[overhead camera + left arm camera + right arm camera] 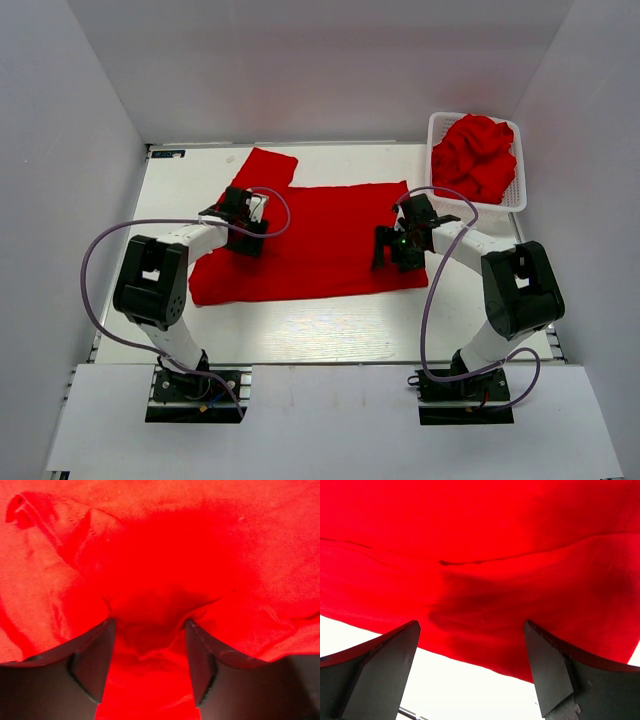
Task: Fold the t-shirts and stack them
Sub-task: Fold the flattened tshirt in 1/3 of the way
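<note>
1. The spread shirt [320,240] lies flat on the bench [330,325] with its long axis running from one gripper to the other, so I judge the fold needs both arms moving together.
2. My left gripper [245,225] is narrowed on a pucker of cloth; creases run into the gap, so I read it as still closing.
3. My right gripper [398,248] is spread wide and holds nothing. The shirt's hem lies just behind its fingertips, with cloth between them.
4. The cloth is soft, plain red and limp. More shirts [475,155] sit crumpled in the white lattice basket [517,200] beyond the right gripper.
</note>
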{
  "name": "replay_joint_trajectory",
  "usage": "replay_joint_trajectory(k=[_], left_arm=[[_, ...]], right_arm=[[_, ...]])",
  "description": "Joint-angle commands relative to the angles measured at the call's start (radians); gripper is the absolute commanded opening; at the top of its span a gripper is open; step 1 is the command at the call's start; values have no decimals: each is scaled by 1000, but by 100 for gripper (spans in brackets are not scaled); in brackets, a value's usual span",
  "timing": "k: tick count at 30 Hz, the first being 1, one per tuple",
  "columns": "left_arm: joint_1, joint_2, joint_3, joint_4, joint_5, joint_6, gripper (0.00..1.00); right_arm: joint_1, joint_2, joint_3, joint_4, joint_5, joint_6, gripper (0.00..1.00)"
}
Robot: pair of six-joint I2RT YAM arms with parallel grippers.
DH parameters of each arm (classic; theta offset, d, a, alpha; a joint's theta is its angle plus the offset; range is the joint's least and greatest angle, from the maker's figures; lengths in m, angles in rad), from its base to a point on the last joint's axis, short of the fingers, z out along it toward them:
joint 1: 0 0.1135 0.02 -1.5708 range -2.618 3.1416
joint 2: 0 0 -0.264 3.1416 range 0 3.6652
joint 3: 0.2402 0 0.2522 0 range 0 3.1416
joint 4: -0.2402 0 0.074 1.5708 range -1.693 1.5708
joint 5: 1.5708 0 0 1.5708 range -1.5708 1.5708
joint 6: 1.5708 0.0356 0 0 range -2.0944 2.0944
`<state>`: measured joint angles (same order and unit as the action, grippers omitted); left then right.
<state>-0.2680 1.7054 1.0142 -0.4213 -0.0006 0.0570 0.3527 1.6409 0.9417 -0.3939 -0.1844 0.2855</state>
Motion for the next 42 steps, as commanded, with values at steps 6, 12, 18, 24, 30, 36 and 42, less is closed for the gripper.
replay_joint_trajectory(k=[6,12,18,24,30,36,42], left_arm=[[-5,11,44,-16,-42,-3,49],[-14,-52,55,-5,-10,-3,27],[-14,-27,121,-36,-22,-3,0],[-23,19,179,-45,-4,18,0],[-45,129,317,-73,5,73,0],[-74,256,437,-100,92,190,0],[-103,310,537,-145,77,234,41]], right_arm=[[-8,10,-4,-11,51,1,90],[-8,4,-7,-2,45,3,90],[-11,8,-7,-3,53,1,90],[-8,16,-3,-2,62,1,90],[-6,25,2,1,57,-5,90],[-8,28,0,4,60,-2,90],[-6,27,-1,9,56,1,90]])
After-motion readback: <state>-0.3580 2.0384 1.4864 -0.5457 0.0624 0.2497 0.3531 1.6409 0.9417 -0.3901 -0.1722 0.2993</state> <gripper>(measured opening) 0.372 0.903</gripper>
